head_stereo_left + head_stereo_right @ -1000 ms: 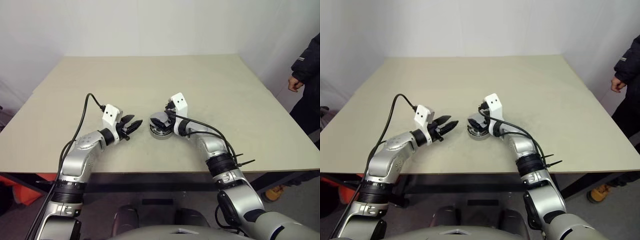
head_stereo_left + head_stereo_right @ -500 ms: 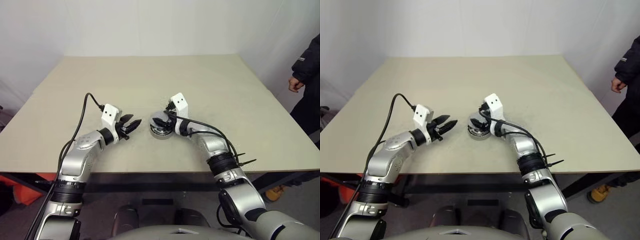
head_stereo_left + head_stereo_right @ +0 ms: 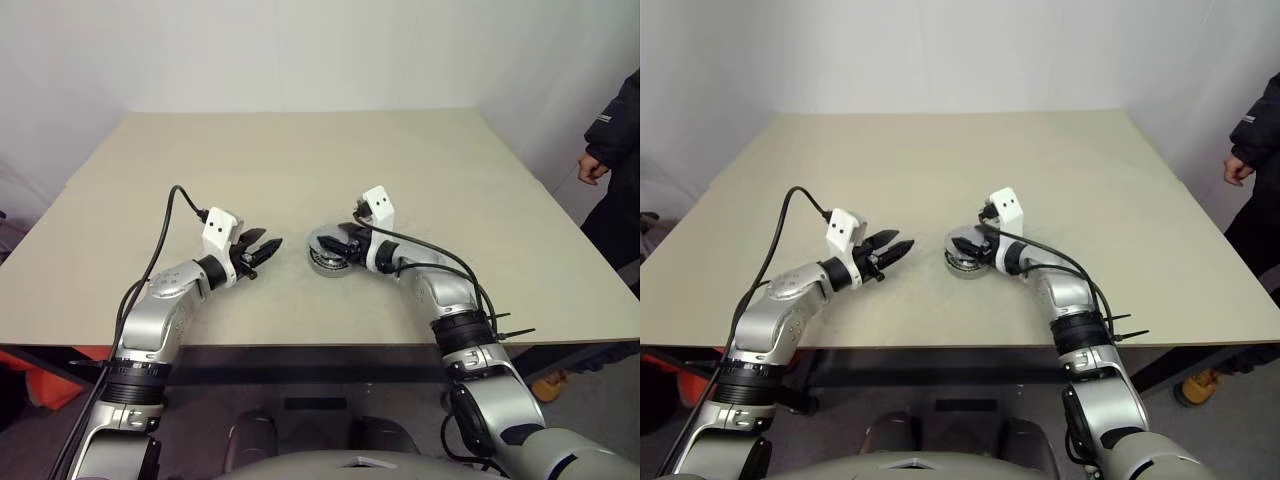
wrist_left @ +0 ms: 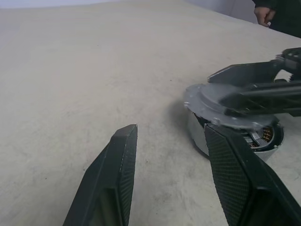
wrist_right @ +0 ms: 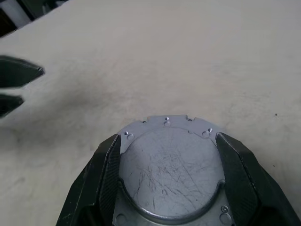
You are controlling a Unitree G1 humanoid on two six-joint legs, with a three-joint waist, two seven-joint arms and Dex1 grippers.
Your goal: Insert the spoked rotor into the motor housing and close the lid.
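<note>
Between the right fingers: lid [image 5: 171,162], flat grey notched disc, pinched across its width by the right gripper [image 3: 338,243], one finger on each rim edge.
Below the lid: motor housing [image 4: 263,141] on the table [image 3: 300,160]; copper windings show past the lid's edge, so the lid seems offset and slightly tilted, not seated.
Left gripper [image 3: 262,250]: fingers parted, holding nothing, just beside the housing and pointing at it.
Nearer arm: the right.
Spoked rotor: cannot be seen under the lid.

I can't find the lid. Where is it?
The lid sits between the right gripper fingers, atop the motor housing, near the table's middle, just right of the left gripper.
</note>
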